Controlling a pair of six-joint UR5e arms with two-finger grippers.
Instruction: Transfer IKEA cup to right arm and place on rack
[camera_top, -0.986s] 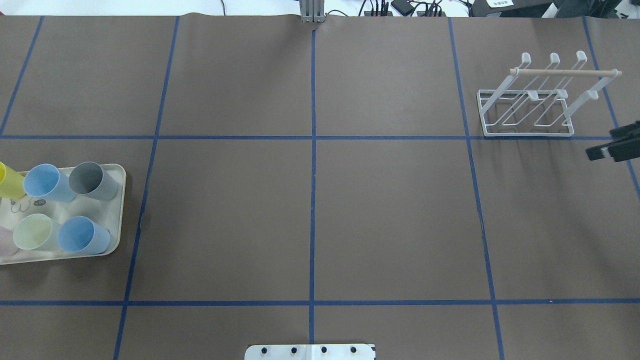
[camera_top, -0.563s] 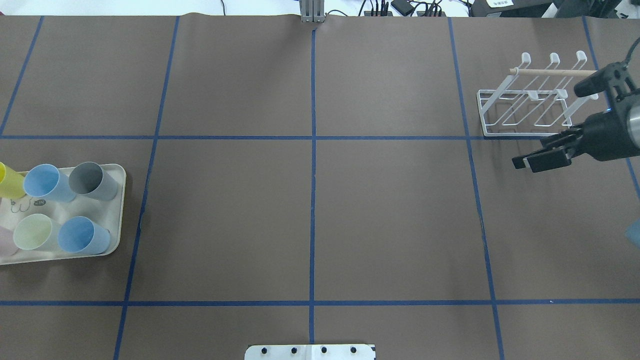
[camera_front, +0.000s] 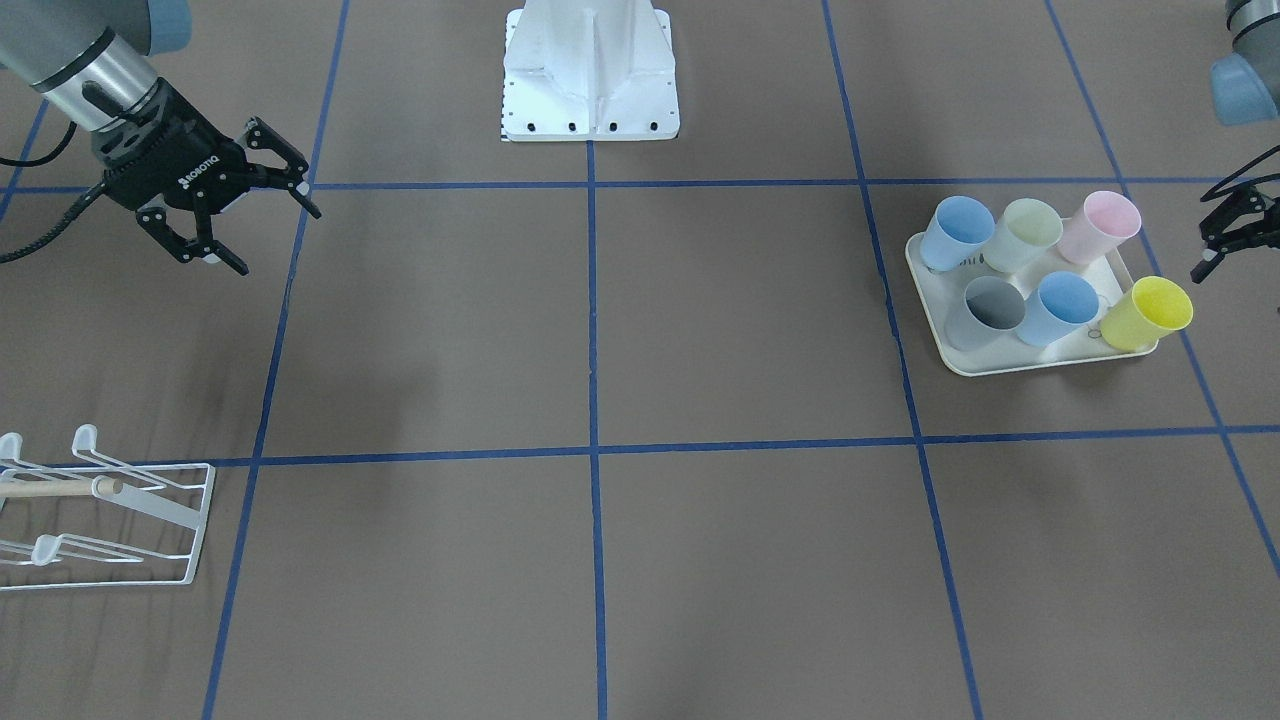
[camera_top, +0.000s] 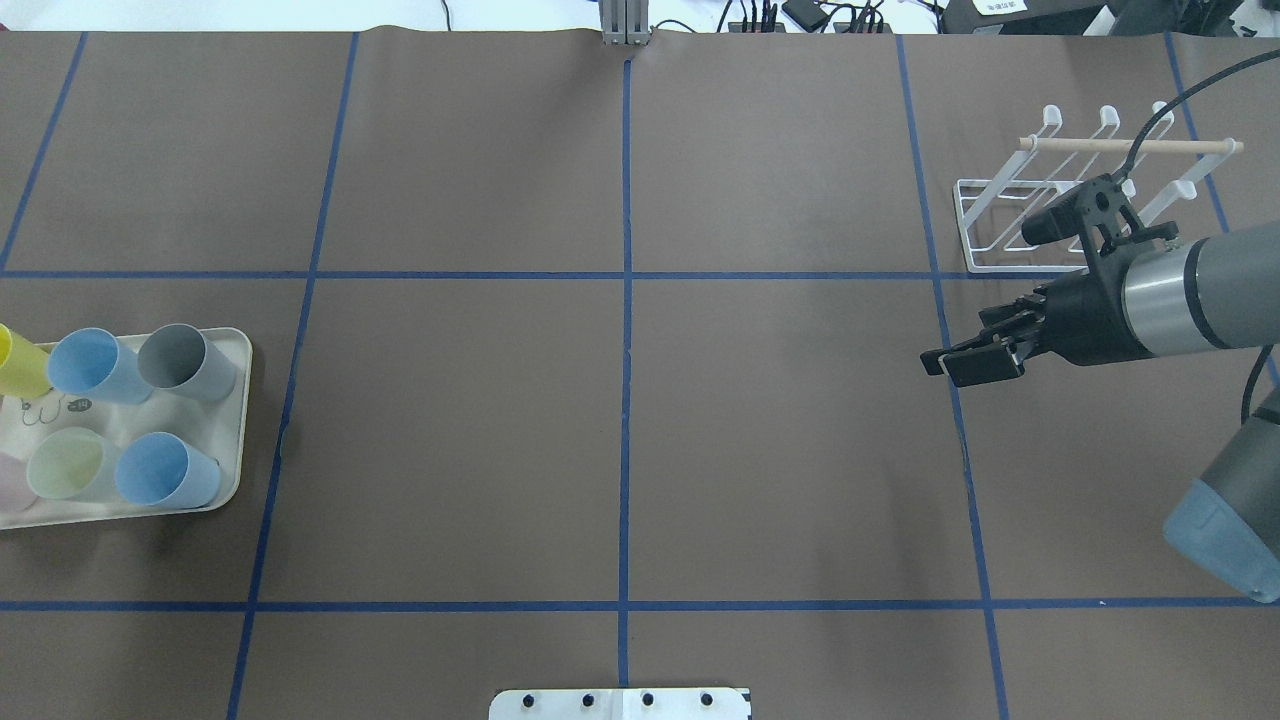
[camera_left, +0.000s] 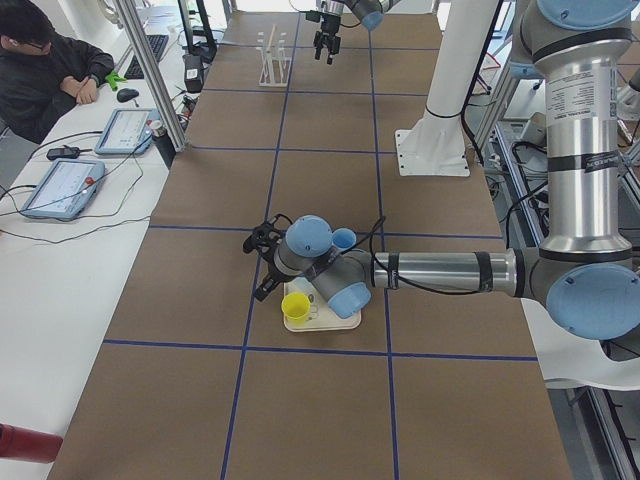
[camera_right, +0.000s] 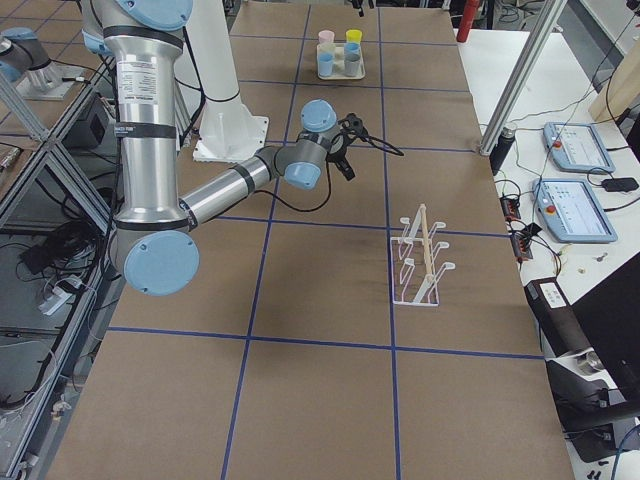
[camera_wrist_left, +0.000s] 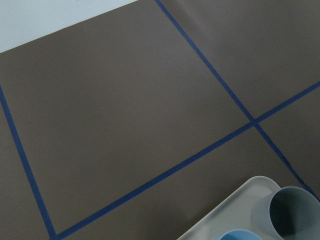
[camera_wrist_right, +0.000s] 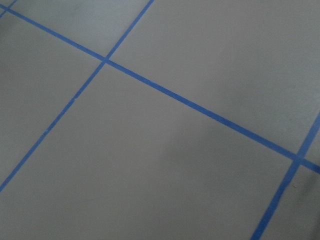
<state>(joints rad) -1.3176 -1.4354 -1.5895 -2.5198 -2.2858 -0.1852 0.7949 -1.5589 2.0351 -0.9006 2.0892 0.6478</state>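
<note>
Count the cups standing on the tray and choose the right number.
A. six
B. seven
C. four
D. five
A: the tray holds a blue cup, a second blue cup, a green cup, a pink cup, a grey cup and a yellow cup.

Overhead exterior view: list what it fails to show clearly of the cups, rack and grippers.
- Left gripper: outside the overhead frame; the front-facing view's right edge cuts it off.
- Yellow cup and pink cup: cut by the overhead left edge.
- Rack: near side covered by the right arm.
- Right gripper: side-on overhead, fingers overlap, so the gap is unreadable there.
</note>
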